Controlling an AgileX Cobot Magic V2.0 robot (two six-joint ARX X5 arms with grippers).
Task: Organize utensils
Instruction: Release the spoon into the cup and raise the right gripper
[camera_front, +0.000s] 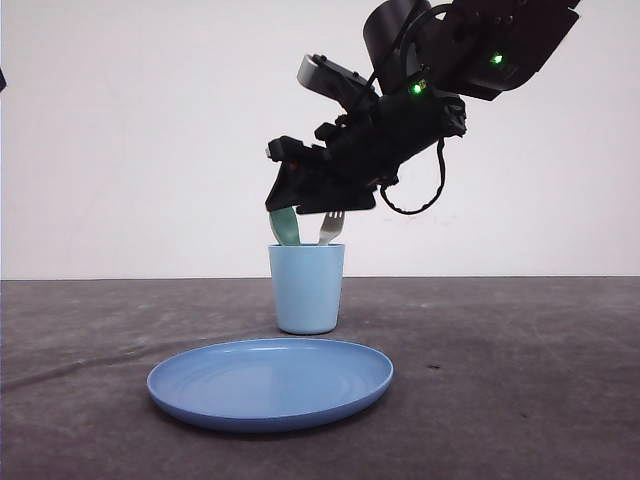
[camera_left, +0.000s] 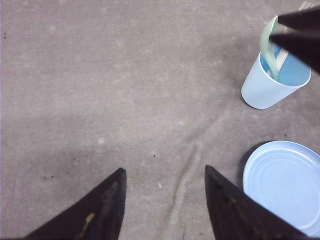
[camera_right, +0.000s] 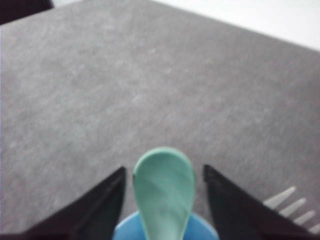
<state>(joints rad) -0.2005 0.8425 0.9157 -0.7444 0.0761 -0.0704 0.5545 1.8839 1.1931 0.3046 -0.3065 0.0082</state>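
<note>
Spoon (camera_front: 284, 228) standing bowl-up in cup (camera_front: 307, 288), fork (camera_front: 331, 227) in cup beside it, tines up. My right gripper (camera_front: 283, 203) directly above cup, fingers spread either side of spoon bowl, not pinching. Left gripper (camera_left: 165, 200) well away from cup, open, empty. Plate (camera_front: 270, 383) just in front of cup.

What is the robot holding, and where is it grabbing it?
Nothing for sure. The right pincer has its fingers apart around the green spoon standing in the cup; the left pincer is empty.

A lab-like test setup: blank white wall (camera_front: 120, 130), bare grey tabletop (camera_front: 80, 340).
</note>
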